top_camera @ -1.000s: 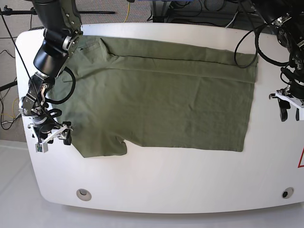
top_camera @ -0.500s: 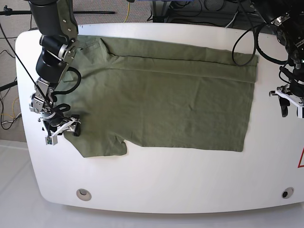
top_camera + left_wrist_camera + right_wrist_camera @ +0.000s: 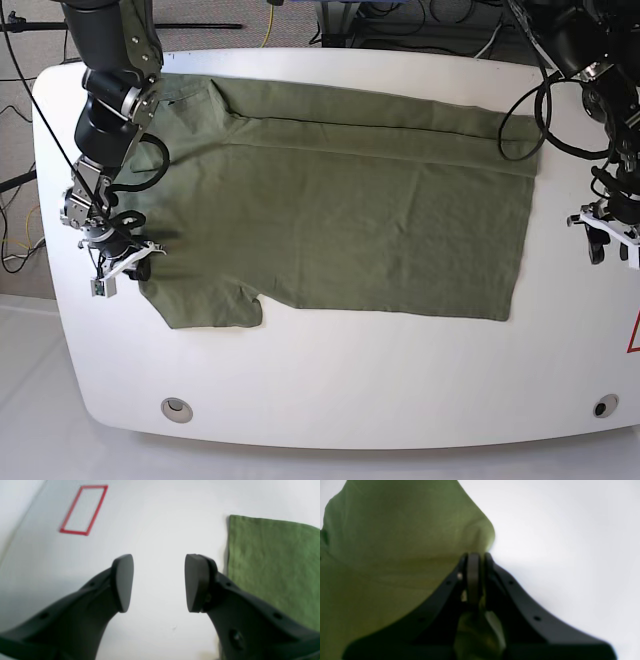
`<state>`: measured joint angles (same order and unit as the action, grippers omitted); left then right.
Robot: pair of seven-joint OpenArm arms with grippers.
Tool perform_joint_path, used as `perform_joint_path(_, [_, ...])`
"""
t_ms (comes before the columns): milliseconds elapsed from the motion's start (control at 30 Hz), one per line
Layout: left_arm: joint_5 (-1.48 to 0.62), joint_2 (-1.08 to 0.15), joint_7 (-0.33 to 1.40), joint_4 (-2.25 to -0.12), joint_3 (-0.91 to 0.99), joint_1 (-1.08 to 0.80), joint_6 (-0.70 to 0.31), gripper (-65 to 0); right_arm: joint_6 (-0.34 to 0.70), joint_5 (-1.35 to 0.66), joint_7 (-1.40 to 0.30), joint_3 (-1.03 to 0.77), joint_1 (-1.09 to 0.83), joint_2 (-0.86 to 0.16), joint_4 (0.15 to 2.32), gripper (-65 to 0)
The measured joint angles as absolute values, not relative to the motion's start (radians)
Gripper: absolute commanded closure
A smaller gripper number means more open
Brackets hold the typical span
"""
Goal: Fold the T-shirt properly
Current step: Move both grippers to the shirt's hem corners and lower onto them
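The olive-green T-shirt [image 3: 340,200] lies flat on the white table [image 3: 380,370], its far long edge folded over toward the middle. At the left of the base view my right gripper [image 3: 128,268] sits on the edge of the near sleeve. In the right wrist view its fingers [image 3: 473,557] are pressed together, with green cloth [image 3: 395,542] bunched up between them. My left gripper [image 3: 608,240] hangs to the right of the shirt's hem. It stands open [image 3: 159,580] over bare table, and the shirt's edge [image 3: 270,560] lies just beside one finger.
A black cable [image 3: 520,110] loops over the shirt's far right corner. A red outlined rectangle [image 3: 83,508] is marked on the table beyond the left gripper. Two round holes [image 3: 177,407] [image 3: 600,406] sit near the table's front edge.
My right gripper has moved in from the table's left edge onto the sleeve's edge and shut on the cloth. The left arm has hardly shifted.
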<state>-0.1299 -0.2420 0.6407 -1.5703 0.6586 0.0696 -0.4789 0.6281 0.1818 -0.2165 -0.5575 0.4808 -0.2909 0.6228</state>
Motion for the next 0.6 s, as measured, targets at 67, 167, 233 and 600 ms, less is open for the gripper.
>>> perform_joint_path(67, [-0.124, -0.242, 0.651, -1.527, 0.659, 0.099, -0.472, -30.6, 0.625, 0.181, -0.209, -0.559, 0.474, -0.286, 0.629, 0.0])
perform_joint_path(167, [-0.123, -0.252, 0.655, -1.471, 0.658, 0.141, -0.472, -30.6, 0.625, 0.180, -0.196, -0.559, 0.463, -0.276, 0.644, 0.0])
perform_joint_path(233, [-0.125, -0.265, 0.652, -1.437, 0.654, 0.175, -0.476, -30.6, 0.628, 0.180, -0.195, -0.559, 0.458, -0.271, 0.655, 0.0])
perform_joint_path(600, [-0.130, -0.315, 0.639, -1.246, 0.500, 0.341, -0.479, -30.7, 0.628, 0.180, -0.202, -0.558, 0.456, -0.256, 0.666, 0.0])
